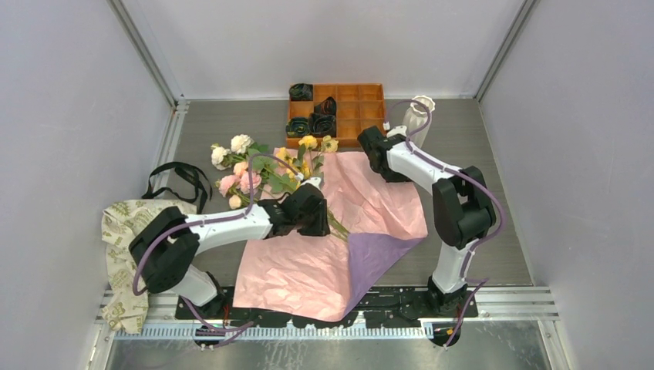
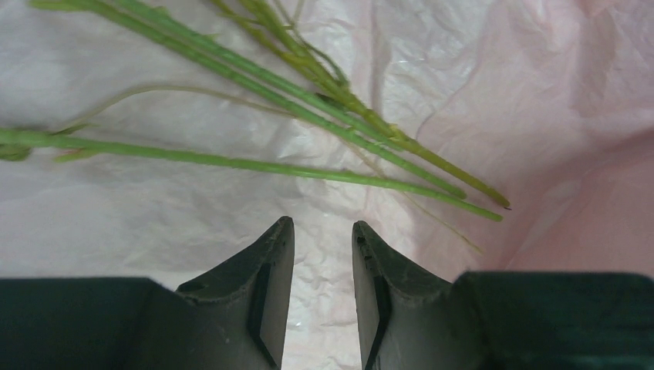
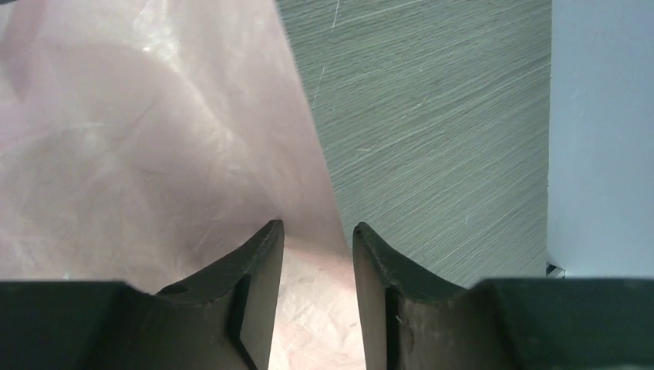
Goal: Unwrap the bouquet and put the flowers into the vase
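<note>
- The bouquet was already undone: the flowers (image 1: pixel 254 166) lay flat on the table (image 1: pixel 224 123). Pink, peach, white and yellow blooms fanned out toward the far left, and the long green stems (image 2: pixel 254 162) ran back onto the crinkled pink paper (image 1: pixel 308 270).
- That paper was spread open mid-table, with a purple flap (image 1: pixel 382 258) showing at its near right corner.
- The left gripper (image 2: pixel 322 231) hung low over the paper just short of the stem ends, jaws partly apart with nothing between them.
- The right gripper (image 3: pixel 318 231) was at the paper's far right edge, jaws parted about the same, gripping nothing I could see.
- The white ribbed vase (image 1: pixel 417 116) stood at the far right, just beside the orange tray (image 1: pixel 362 108).
- The black ribbon (image 1: pixel 181 181) lay loose off to the left.
</note>
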`<state>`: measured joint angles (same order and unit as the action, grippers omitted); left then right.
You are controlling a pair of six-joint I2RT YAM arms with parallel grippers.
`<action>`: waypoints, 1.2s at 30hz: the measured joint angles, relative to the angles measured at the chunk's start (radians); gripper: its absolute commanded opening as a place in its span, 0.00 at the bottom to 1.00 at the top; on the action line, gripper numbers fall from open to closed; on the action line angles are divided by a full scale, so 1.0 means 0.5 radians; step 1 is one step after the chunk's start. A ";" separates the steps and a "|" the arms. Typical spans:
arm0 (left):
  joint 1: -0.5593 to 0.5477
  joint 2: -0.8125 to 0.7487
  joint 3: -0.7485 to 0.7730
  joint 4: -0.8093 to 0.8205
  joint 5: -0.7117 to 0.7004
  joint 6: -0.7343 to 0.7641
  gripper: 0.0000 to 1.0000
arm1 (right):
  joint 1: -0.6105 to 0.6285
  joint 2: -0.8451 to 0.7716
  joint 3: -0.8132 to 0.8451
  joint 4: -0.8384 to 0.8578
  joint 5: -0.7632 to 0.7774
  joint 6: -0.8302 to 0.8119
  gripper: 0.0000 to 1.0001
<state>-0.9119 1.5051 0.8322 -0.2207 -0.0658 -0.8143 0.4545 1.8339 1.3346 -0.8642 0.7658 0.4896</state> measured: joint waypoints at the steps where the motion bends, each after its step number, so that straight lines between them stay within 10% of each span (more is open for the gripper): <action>1: -0.018 0.024 0.022 0.008 0.007 0.002 0.35 | -0.004 -0.001 0.010 -0.011 0.001 0.010 0.45; 21: -0.520 0.574 0.717 0.019 0.192 0.137 0.34 | -0.007 -1.408 0.263 -0.239 -0.046 0.095 0.54; 36: -0.854 1.082 1.453 -0.214 0.777 0.487 0.34 | -0.007 -1.537 0.478 -0.380 -0.137 0.076 0.58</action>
<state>-1.3388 2.0460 1.5589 -0.3275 0.3229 -0.5709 0.4511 1.0653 1.5738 -1.0542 0.6971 0.5274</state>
